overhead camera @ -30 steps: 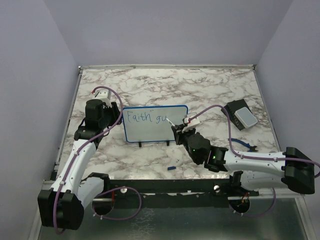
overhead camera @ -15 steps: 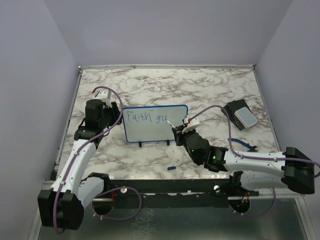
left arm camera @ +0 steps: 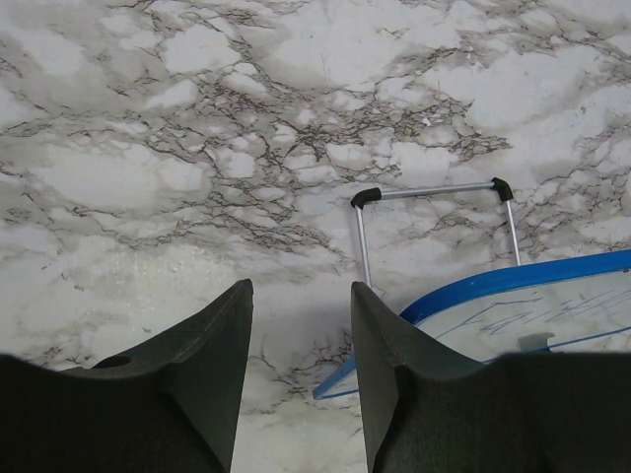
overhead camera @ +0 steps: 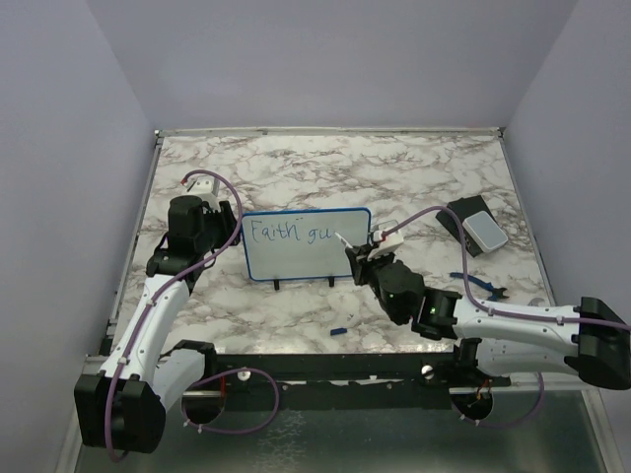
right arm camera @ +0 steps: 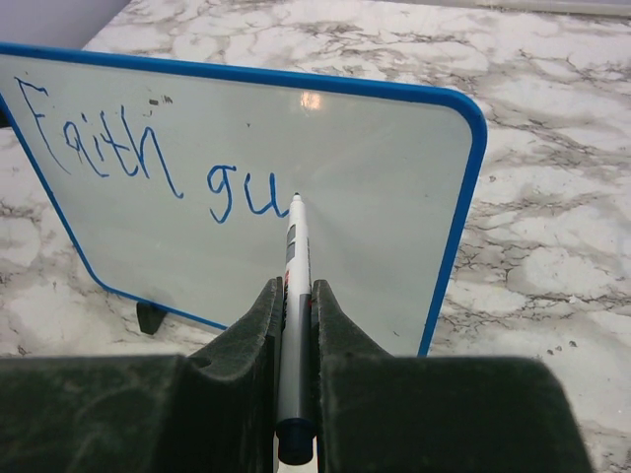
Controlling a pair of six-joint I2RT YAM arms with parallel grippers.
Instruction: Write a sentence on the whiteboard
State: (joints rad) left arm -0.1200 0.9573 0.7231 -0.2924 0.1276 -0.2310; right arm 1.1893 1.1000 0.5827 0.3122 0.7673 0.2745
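Observation:
The whiteboard (overhead camera: 296,258) stands upright on two black feet at mid-table, blue-framed. The sentence (overhead camera: 286,233) reads "Faith gu" in blue ink along its top. My right gripper (overhead camera: 357,253) is shut on a white marker (right arm camera: 294,286), whose tip sits at the board face just right of the "u" (right arm camera: 258,200). The board fills the right wrist view (right arm camera: 394,197). My left gripper (left arm camera: 301,296) is open at the board's left end; the blue frame's corner (left arm camera: 340,379) lies between its jaws, and I cannot tell whether they touch it.
A dark block with a pale grey pad (overhead camera: 473,229) lies at the right. A small blue cap (overhead camera: 337,331) lies near the front edge. A thin metal prop (left arm camera: 434,192) stands behind the board. Walls close in the table's sides and back.
The "u" of "gu" has been finished. My right gripper has moved slightly right with the marker, its tip now just past the "u". The left arm has not moved.

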